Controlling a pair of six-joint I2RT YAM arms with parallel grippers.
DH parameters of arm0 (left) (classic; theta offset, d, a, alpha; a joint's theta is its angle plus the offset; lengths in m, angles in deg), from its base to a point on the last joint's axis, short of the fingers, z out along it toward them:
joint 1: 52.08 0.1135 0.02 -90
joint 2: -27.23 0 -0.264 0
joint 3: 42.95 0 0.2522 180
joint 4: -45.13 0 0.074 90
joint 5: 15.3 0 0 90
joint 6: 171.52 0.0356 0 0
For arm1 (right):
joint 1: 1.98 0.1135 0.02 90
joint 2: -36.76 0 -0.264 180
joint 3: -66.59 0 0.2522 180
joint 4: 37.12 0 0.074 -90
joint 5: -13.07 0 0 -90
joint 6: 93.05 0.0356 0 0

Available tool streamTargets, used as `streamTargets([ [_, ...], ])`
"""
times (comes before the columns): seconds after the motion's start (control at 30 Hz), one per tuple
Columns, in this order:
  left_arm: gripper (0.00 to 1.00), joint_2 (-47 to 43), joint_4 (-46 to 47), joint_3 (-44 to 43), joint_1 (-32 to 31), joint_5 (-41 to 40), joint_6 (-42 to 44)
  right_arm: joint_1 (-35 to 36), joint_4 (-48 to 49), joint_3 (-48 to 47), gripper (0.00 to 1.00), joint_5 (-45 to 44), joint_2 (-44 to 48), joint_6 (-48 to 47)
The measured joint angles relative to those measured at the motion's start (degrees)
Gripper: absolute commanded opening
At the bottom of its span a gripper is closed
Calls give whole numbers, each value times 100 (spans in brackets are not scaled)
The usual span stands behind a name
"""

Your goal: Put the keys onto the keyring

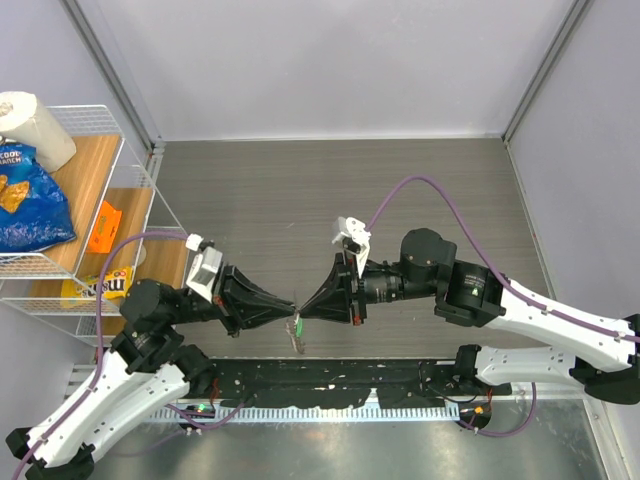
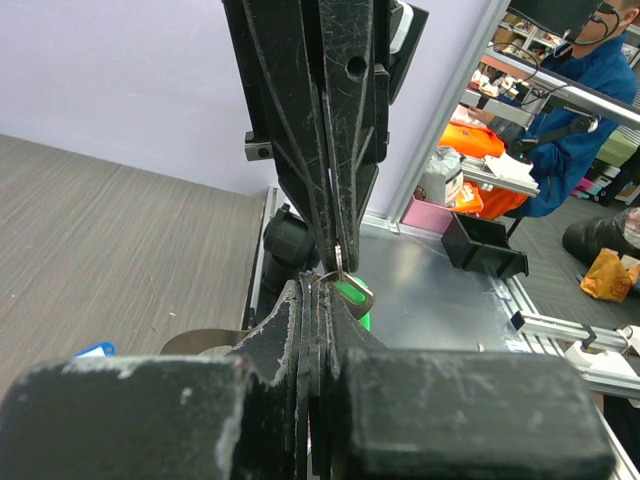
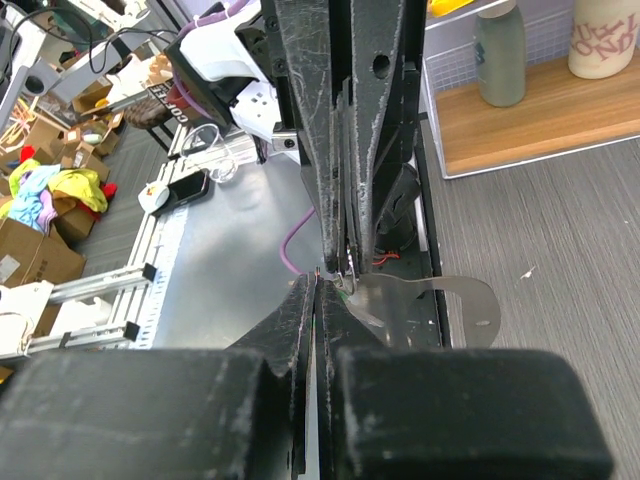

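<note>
The keyring [image 2: 336, 263] is pinched by the right hand [image 1: 304, 309] above the tabletop [image 1: 300, 190]. It is met tip to tip by the left hand [image 1: 291, 309], likewise pressed together; what that hand grips cannot be told. The green-headed key [image 2: 352, 291] and the strap [image 3: 440, 300] are seen hanging at the tips.

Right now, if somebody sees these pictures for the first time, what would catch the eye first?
The black left hand and right hand meet tip to tip, both shut, over the near edge of the table. At that meeting point dangle a green-headed key and a grey strap. At far left, a wire shelf holds a blue snack bag.
</note>
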Motion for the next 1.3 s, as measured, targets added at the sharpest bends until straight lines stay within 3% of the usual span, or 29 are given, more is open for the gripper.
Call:
streamTargets([
  [1.3,0,-293,-37,13,2,-70,127,-94,179,109,5,-278,-92,699],
])
